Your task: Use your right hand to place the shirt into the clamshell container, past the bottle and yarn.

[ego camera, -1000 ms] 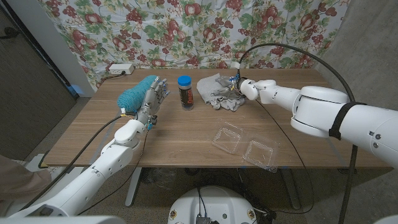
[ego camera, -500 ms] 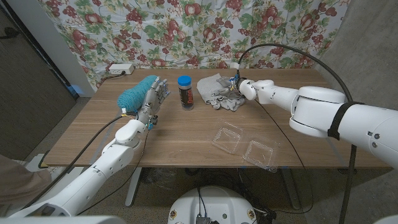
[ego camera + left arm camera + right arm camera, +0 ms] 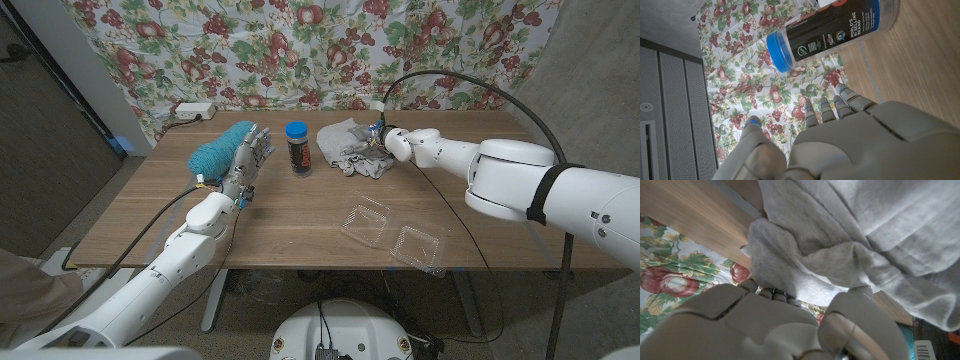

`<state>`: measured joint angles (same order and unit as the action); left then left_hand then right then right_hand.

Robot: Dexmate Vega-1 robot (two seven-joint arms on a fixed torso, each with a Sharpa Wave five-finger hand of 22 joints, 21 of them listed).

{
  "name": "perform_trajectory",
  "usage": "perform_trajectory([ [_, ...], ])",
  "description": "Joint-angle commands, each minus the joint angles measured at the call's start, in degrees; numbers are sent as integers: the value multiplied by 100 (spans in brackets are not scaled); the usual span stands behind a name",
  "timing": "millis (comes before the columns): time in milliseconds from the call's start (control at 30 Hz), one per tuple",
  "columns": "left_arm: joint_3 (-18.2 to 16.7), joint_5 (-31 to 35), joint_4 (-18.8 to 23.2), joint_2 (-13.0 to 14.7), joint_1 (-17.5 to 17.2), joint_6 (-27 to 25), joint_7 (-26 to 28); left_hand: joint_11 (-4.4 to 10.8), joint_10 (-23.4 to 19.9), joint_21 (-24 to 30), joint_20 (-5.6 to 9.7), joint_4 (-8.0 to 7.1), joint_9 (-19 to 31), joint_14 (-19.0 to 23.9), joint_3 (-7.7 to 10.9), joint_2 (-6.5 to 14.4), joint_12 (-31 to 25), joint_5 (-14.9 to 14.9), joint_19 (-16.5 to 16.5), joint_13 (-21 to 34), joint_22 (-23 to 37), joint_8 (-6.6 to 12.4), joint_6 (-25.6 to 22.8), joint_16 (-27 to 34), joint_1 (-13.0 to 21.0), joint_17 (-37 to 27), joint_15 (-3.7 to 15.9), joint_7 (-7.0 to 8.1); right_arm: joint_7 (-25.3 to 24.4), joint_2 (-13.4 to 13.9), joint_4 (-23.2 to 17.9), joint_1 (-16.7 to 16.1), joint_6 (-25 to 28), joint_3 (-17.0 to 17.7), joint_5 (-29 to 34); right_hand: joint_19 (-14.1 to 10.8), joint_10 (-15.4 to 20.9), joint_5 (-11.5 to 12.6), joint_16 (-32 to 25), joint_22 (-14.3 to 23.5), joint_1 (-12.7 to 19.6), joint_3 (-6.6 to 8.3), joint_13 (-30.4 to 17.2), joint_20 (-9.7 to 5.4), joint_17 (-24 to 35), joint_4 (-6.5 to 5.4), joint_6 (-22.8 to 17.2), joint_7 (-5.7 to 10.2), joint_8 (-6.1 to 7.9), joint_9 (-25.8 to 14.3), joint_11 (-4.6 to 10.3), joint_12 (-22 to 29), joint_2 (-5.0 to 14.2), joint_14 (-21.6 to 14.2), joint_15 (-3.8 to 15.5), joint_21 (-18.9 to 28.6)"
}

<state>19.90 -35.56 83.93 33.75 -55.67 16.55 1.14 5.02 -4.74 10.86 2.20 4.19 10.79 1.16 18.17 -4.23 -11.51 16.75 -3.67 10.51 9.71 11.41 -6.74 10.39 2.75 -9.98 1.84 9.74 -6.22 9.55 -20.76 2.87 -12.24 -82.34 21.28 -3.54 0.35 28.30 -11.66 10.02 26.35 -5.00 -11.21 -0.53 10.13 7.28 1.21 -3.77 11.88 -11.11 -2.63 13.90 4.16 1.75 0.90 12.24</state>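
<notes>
A crumpled grey shirt [image 3: 348, 146] lies on the table's far side, right of the middle. My right hand [image 3: 378, 148] is dug into the shirt's right edge. In the right wrist view the fingers [image 3: 771, 294] go under a fold of the shirt [image 3: 850, 230] and the thumb presses on the cloth, but the hand [image 3: 775, 327] doesn't grip it yet. The open clear clamshell container [image 3: 392, 232] sits near the front edge. Left of the shirt stands a dark bottle [image 3: 297, 147] [image 3: 835, 30] with a blue cap, then teal yarn [image 3: 216, 150]. My left hand [image 3: 248, 162] [image 3: 850, 142] stands upright between yarn and bottle, fingers apart, holding nothing.
A floral cloth [image 3: 300, 50] hangs behind the table. A white power strip [image 3: 192, 111] lies at the far left corner. A black cable [image 3: 480, 95] arcs over my right arm. Bare wood [image 3: 290, 215] stretches between the bottle and the container.
My right hand has edged slightly further into the shirt. Everything else stays as it was.
</notes>
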Motion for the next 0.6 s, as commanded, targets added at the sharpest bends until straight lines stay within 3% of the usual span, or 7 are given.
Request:
perform_trajectory([
  [33,0,4,24,2,-22,24,14,-20,-44,24,206,34,8,-5,13,60,0,-24,-50,19,34,-12,-21,28,-13,-23,340,3,-70,13,-2,-44,-90,-19,42,-76,68,24,-32,9,80,-8,-30,-34,29,33,-43,26,40,-31,-19,29,-11,-48,21,29],
  [600,-17,0,96,25,-85,11,51,-20,-39,25,213,43,8,-3,8,67,3,-27,-56,19,34,-13,-17,28,-12,-23,346,1,-161,26,-4,-78,-143,9,78,-314,265,63,-104,33,128,-21,-93,-138,85,24,-172,5,102,-67,-66,137,0,-347,79,72],
])
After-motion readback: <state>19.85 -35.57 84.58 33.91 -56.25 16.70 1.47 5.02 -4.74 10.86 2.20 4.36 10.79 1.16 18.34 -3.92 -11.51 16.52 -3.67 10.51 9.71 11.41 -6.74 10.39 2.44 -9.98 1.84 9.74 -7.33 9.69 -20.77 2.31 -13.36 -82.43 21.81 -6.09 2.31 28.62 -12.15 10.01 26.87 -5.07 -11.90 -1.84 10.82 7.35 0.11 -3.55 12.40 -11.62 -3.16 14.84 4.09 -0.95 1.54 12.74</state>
